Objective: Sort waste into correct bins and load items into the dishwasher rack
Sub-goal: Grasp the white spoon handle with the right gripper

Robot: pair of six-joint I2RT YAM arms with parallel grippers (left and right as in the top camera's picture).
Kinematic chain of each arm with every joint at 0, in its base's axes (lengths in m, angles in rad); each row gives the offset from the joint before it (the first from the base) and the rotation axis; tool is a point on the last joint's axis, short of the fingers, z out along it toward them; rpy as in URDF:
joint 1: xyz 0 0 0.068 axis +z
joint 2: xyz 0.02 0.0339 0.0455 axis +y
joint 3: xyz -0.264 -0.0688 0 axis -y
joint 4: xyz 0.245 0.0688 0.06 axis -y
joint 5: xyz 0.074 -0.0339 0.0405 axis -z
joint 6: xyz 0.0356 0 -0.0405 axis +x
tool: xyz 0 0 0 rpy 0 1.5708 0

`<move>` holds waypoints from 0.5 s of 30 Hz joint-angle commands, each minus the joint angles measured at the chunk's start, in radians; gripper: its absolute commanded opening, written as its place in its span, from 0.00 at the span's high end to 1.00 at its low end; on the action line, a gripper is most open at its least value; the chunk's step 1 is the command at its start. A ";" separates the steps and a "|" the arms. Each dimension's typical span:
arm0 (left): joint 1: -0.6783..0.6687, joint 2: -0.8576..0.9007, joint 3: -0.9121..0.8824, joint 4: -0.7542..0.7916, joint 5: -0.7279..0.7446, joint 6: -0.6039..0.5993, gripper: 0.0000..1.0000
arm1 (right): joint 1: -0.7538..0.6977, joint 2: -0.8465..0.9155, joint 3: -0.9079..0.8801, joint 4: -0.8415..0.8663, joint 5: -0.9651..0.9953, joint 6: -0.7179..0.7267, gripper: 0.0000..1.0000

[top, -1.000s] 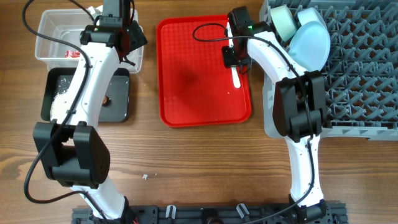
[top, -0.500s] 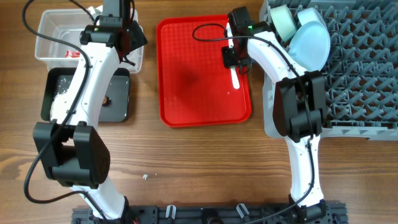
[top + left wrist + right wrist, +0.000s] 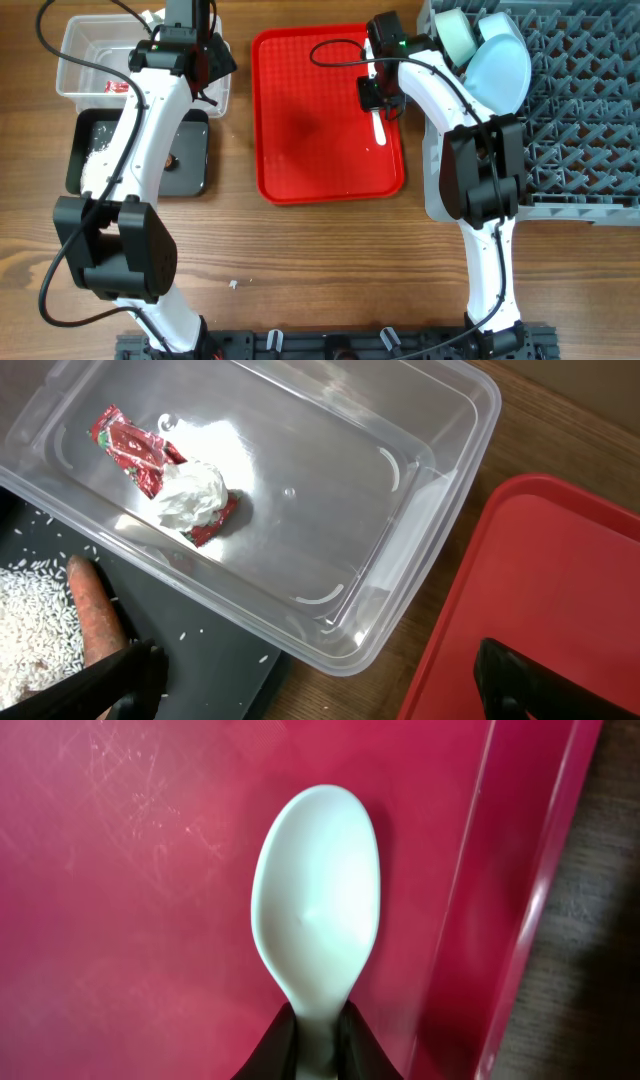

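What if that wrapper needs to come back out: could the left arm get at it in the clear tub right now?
Probably yes. The left gripper hangs open over the clear tub, which has no lid, and the red-and-white wrapper lies on its floor with only a crumpled white tissue on top of it.

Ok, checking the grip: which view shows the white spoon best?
Right wrist: the spoon bowl fills the frame, handle pinched in the right claw. Overhead shows only a thin white sliver; left wrist shows none.
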 commanded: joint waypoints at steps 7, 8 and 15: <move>0.001 -0.023 0.006 0.003 -0.020 -0.017 0.00 | -0.003 -0.073 -0.008 -0.006 -0.016 -0.001 0.96; 0.001 -0.023 0.006 0.003 -0.020 -0.017 0.00 | -0.003 -0.073 -0.008 -0.006 -0.016 0.000 0.96; 0.001 -0.023 0.006 0.003 -0.020 -0.017 0.00 | -0.005 -0.103 -0.008 -0.025 -0.048 0.000 0.96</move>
